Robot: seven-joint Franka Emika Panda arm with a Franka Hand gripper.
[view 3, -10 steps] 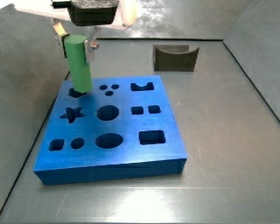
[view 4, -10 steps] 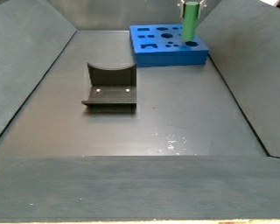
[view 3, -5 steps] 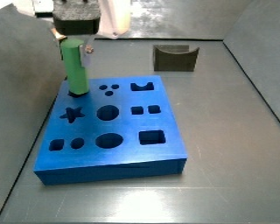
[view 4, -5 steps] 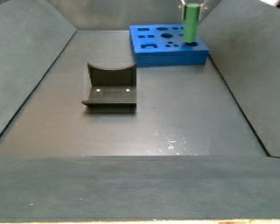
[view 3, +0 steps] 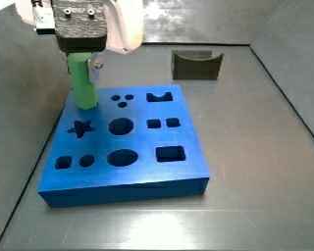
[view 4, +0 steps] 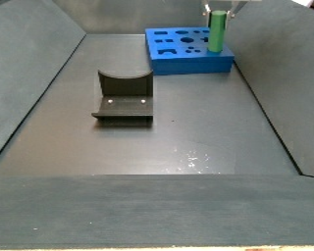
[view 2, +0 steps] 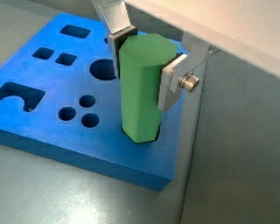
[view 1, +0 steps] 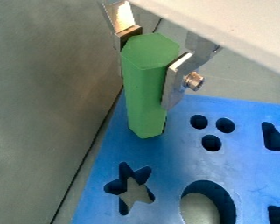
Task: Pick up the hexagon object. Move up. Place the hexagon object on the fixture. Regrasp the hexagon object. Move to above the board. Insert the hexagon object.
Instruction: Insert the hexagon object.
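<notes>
The green hexagon object [view 3: 81, 82] stands upright between the fingers of my gripper [view 3: 82, 61], which is shut on its upper part. Both wrist views show the silver fingers [view 1: 178, 73] [view 2: 173, 75] pressed on opposite flats of the hexagon object [view 1: 145, 83] [view 2: 140, 87]. Its lower end is at the top face of the blue board [view 3: 133, 172], at a corner next to the grey wall. Whatever hole lies under it is hidden. In a side view the hexagon object [view 4: 215, 29] rises over the board [view 4: 173, 61]. The dark fixture [view 3: 196, 65] [view 4: 122, 95] stands apart, with nothing on it.
The board carries a star hole [view 1: 129, 185], round holes [view 3: 122, 125] and square holes [view 3: 171, 154]. Sloping grey walls [view 4: 28, 88] close in the floor, and one runs right beside the board's edge [view 1: 49, 105].
My gripper has come down a little with the hexagon object, bringing its lower end onto the board's corner. The board and the fixture have not moved.
</notes>
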